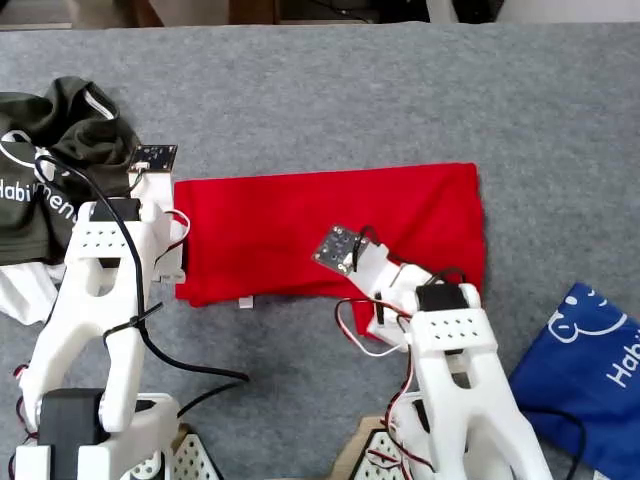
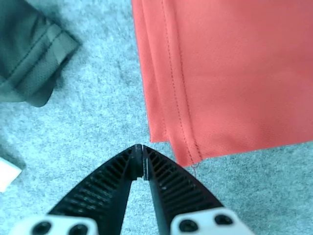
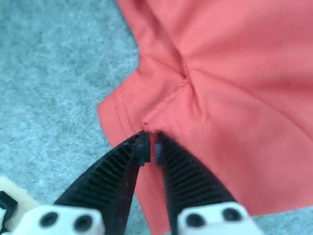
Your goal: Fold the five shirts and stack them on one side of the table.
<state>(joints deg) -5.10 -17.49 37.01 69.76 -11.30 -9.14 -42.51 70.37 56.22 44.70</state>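
A red shirt (image 1: 330, 230) lies folded into a long rectangle in the middle of the grey table. My left arm (image 1: 115, 240) stands at its left end. The left gripper (image 2: 142, 159) is shut with nothing in it, hanging over bare table just off a hemmed corner of the red shirt (image 2: 220, 73). My right arm (image 1: 440, 320) is at the shirt's near edge. The right gripper (image 3: 150, 142) is shut on an edge fold of the red shirt (image 3: 230, 122), near a sleeve seam.
A dark green shirt (image 1: 50, 170) lies crumpled at the far left, its sleeve (image 2: 29, 54) close to the left gripper. White cloth (image 1: 20, 290) peeks out below it. A blue shirt (image 1: 590, 370) lies at the near right. The far side of the table is bare felt.
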